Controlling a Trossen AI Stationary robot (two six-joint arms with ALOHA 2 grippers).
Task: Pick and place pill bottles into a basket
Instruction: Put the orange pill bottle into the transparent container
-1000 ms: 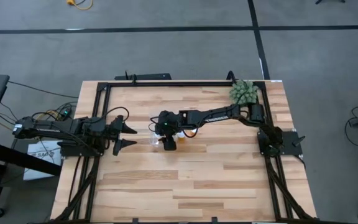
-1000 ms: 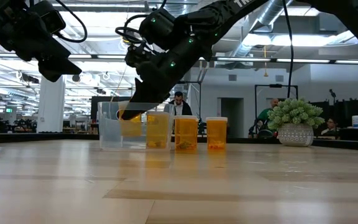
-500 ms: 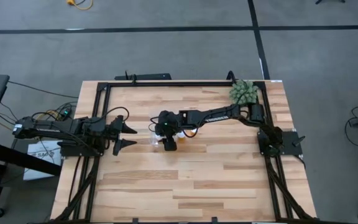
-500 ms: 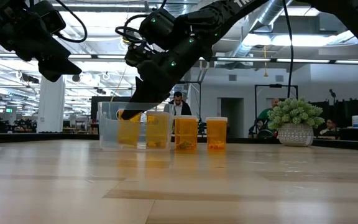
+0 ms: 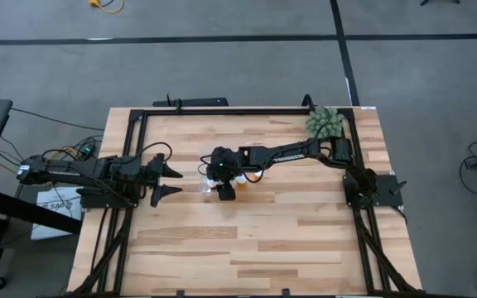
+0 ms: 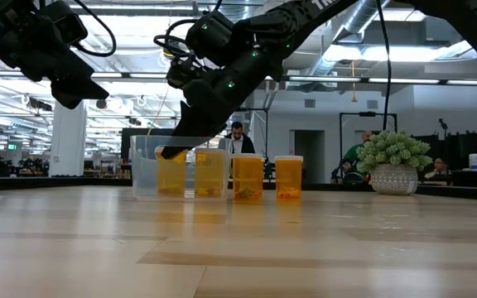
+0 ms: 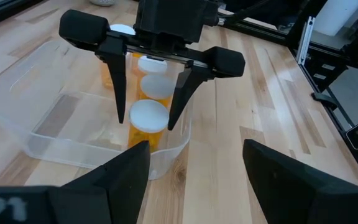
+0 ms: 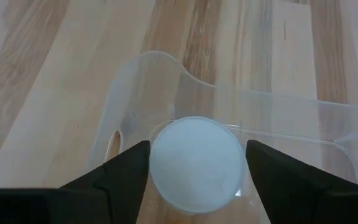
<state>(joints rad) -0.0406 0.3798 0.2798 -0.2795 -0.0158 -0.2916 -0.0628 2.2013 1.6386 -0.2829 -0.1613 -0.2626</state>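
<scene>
My right gripper (image 5: 222, 189) points down into the clear basket (image 7: 48, 134) near the table's middle and is part open around an orange pill bottle with a white cap (image 7: 149, 116). In the low view this bottle (image 6: 172, 174) stands inside the basket (image 6: 143, 178). Three more pill bottles (image 6: 248, 178) stand upright in a row toward the table's right; whether the nearest of them (image 6: 209, 174) is inside the basket I cannot tell. My left gripper (image 5: 179, 183) is open and empty, level, left of the basket. My right gripper has let go of the bottle's white cap (image 8: 194, 155), still between the two fingers (image 7: 120, 93), which come from above and point down. The bottle stands upright inside the basket, its base (image 6: 172, 192) level with the bases of the other bottles.
A green spiky potted plant (image 5: 325, 122) stands at the table's far right corner. A black frame (image 5: 222, 110) runs along the table's edges. People show in the room beyond the table (image 6: 238, 136).
The pill bottle between my right gripper's fingers has gone down inside the basket until its base is level with the other bottles' bases, staying upright. It has kept still for the last half second.
</scene>
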